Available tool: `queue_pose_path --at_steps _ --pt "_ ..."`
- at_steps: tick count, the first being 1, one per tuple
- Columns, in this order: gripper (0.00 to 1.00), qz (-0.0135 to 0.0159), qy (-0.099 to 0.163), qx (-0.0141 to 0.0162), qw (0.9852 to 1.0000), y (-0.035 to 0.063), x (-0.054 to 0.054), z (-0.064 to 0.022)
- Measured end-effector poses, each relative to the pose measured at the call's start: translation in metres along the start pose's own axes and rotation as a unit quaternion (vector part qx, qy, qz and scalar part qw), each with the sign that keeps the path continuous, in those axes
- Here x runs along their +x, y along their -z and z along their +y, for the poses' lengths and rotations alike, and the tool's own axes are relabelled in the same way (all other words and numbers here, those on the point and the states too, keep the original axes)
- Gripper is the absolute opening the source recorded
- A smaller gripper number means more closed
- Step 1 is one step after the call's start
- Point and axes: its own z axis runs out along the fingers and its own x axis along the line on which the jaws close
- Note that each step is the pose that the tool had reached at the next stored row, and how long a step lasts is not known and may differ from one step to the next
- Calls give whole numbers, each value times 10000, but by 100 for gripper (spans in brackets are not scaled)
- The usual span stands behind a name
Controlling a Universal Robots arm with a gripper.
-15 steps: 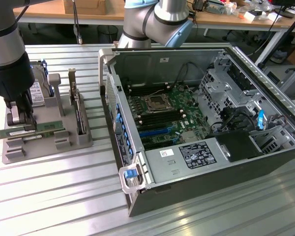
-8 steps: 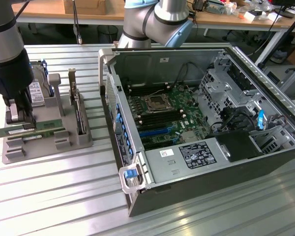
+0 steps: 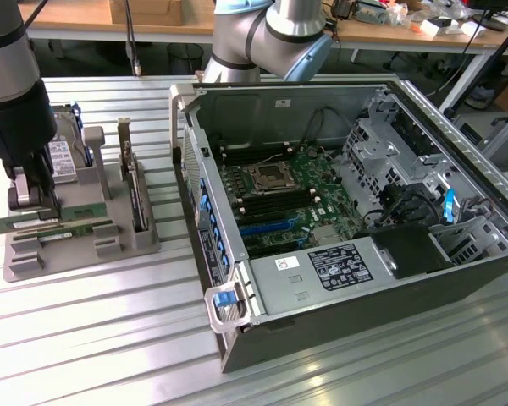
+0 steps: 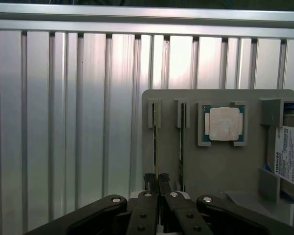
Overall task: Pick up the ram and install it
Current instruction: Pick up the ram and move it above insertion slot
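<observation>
You've got the gripper (image 4: 157, 180) raised above the grey holder (image 4: 215, 171), and its two black fingers (image 4: 148, 182) are clenched together on the ram (image 4: 156, 142). The wrist view catches that stick edge-on: a very thin, dark, straight line running away from the fingertips, standing on its long edge, with its far end lifted clear above a notched grey slot at the holder's far rim. It is held above the outermost slot, right beside the holder's edge where the ribbed metal table (image 3: 110, 338) begins. A second stick (image 4: 181, 147) stands parallel just beside it in the next slot, between your ram and the square processor chip (image 4: 224, 123) resting in its own frame. Past the chip, a hard drive (image 4: 290, 156) with a white label stands at the holder's other side. From the exterior view, you can see the sticks beneath the gripper as long, narrow green strips with pale labels, one lying low across the holder and the held one raised above it. A taller card (image 3: 135, 199) stands upright at the holder's end nearest the open computer case (image 3: 279, 97). The holder sits at the exterior view's left of that case, apart from it, and the case's board lies exposed with its long empty slots beside the central socket.
</observation>
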Motion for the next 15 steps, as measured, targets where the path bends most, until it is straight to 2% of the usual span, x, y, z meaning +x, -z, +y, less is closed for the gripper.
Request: queue_pose_path --at_steps 15 --pt "12 0 0 0 10000 95 3 0"
